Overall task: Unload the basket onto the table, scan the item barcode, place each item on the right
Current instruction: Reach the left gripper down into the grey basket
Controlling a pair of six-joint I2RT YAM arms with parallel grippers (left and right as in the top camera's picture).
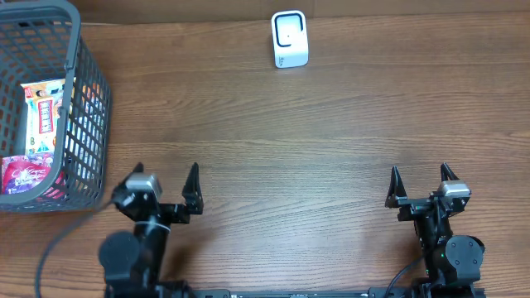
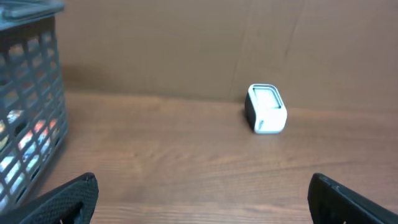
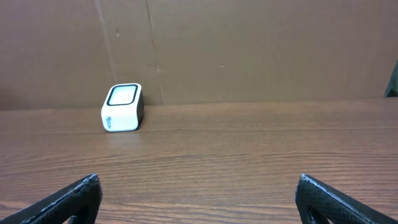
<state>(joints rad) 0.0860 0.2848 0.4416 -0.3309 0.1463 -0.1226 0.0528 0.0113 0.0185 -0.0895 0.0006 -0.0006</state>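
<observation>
Both our grippers are wide open and empty above a dark wood-grain table (image 1: pixel 290 141).

Our left gripper (image 1: pixel 166 170) and right gripper (image 1: pixel 420 171) sit at the near edge, with nothing between their black pointed fingers. The packets to scan lie in the grey plastic lattice basket (image 1: pixel 91 108) at far left: a white-and-orange snack pack (image 1: pixel 43 116) and, nearer us, a glossy red packet (image 1: pixel 23 175). The small white scanner (image 1: pixel 290 39), a rounded block with a dark-rimmed window, stands by the far edge before a plain brown cardboard wall (image 3: pixel 249 50).
</observation>
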